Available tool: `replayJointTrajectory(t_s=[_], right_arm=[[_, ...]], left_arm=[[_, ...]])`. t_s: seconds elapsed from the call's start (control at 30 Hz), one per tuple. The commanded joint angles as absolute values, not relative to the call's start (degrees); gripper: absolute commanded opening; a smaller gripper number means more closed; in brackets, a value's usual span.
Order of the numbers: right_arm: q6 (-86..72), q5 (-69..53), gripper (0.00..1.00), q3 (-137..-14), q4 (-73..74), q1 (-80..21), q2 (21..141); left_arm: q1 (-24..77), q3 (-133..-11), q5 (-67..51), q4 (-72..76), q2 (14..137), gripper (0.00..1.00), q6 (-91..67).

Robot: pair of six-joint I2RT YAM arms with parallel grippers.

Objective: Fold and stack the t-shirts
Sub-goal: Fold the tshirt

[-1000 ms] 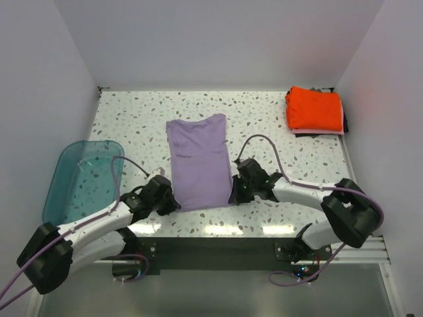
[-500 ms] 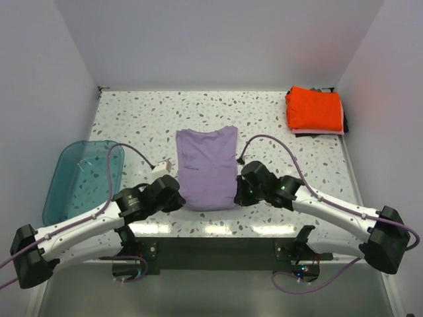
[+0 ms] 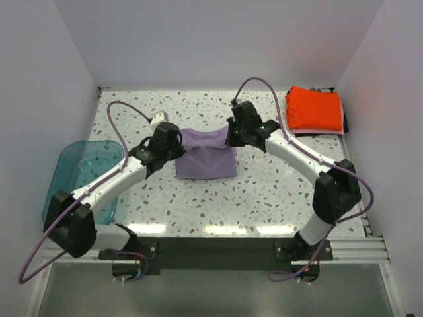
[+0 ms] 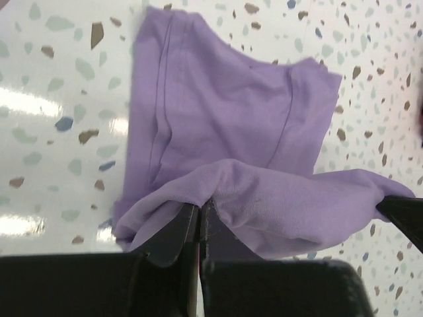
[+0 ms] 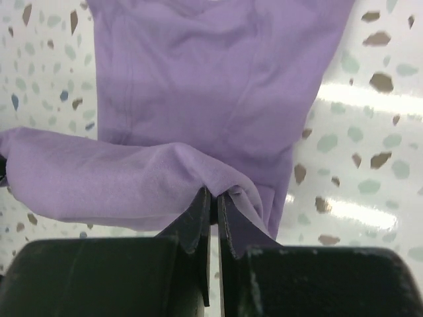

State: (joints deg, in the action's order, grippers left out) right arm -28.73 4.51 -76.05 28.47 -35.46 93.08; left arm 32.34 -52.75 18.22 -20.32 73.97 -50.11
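Teal tub (image 3: 71, 173) stands left of lavender tee (image 3: 208, 160).

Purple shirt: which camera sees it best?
The top camera: the whole purple shirt shows, held by its near edge. The left wrist camera shows mostly the corner pinched in the left claw; the right wrist camera, the corner in the right claw.

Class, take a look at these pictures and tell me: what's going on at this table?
Two robot arms are midway through folding a lavender t-shirt. The left arm and right arm each have jaws shut on one edge, holding it above the rest of the shirt on the table. A folded orange-red t-shirt lies in the far right corner.
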Motion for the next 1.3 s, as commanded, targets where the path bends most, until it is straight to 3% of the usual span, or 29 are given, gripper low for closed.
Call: replayJointTrajectory(t_s=[0.0,0.2,0.27,0.3,0.33,0.37,0.4,0.43,0.47,0.57,0.63,0.7,0.77,0.87,1.1,1.27], right_arm=[[-26.1,2.1,0.00,-85.7,27.2,-30.6,99.3],[-26.1,-1.8,0.00,-99.3,26.3,-24.4,113.5],[-26.2,-3.9,0.09,-102.8,26.2,-23.1,120.0],[-26.2,-4.4,0.29,-105.6,25.1,-22.2,122.0],[-26.1,-5.0,0.40,-107.3,25.0,-21.5,123.8],[-26.2,-5.8,0.47,-109.1,25.4,-20.9,127.1],[-26.0,-6.6,0.52,-112.5,26.8,-19.8,128.2],[-25.8,-6.6,0.63,-113.7,27.6,-19.3,128.8],[-25.6,-6.1,0.66,-114.5,28.4,-19.1,129.0],[-24.3,-3.3,0.78,-111.3,27.6,-18.8,124.8],[-24.4,-3.1,0.79,-106.7,26.3,-18.8,121.6],[-24.9,-4.1,0.79,-102.0,25.6,-19.0,119.9],[-25.1,-5.1,0.80,-97.9,22.7,-19.2,117.7],[-25.0,-7.3,0.83,-93.1,19.7,-19.8,117.8],[-25.1,-9.7,0.83,-94.6,18.1,-20.8,124.2],[-25.2,-7.6,0.72,-94.6,18.3,-22.8,125.8]], left_arm=[[28.3,-60.0,16.5,-11.2,80.6,0.00,-47.5],[21.5,-71.8,11.8,-3.0,98.0,0.00,-44.7],[19.9,-76.3,9.6,-1.5,104.7,0.00,-44.0],[19.1,-77.5,8.4,1.7,106.7,0.05,-43.3],[18.5,-78.2,7.4,3.3,108.2,0.18,-43.2],[16.9,-79.1,5.6,5.3,110.5,0.40,-42.9],[16.1,-79.6,1.5,8.3,111.3,0.51,-42.3],[15.4,-80.3,0.4,8.6,112.0,0.57,-41.8],[14.6,-82.0,0.4,7.9,112.3,0.64,-41.3],[13.6,-82.0,2.7,4.6,109.1,0.71,-39.6],[13.4,-81.4,6.1,1.0,107.1,0.71,-39.9],[13.5,-81.1,9.2,-3.3,105.3,0.64,-41.2],[13.9,-79.7,9.3,-6.8,104.3,0.52,-41.7],[14.9,-76.2,9.7,-9.1,103.0,0.41,-42.9],[17.9,-68.5,9.2,-9.1,101.9,0.33,-46.0],[20.4,-64.9,8.8,-9.5,100.0,0.32,-46.9]])
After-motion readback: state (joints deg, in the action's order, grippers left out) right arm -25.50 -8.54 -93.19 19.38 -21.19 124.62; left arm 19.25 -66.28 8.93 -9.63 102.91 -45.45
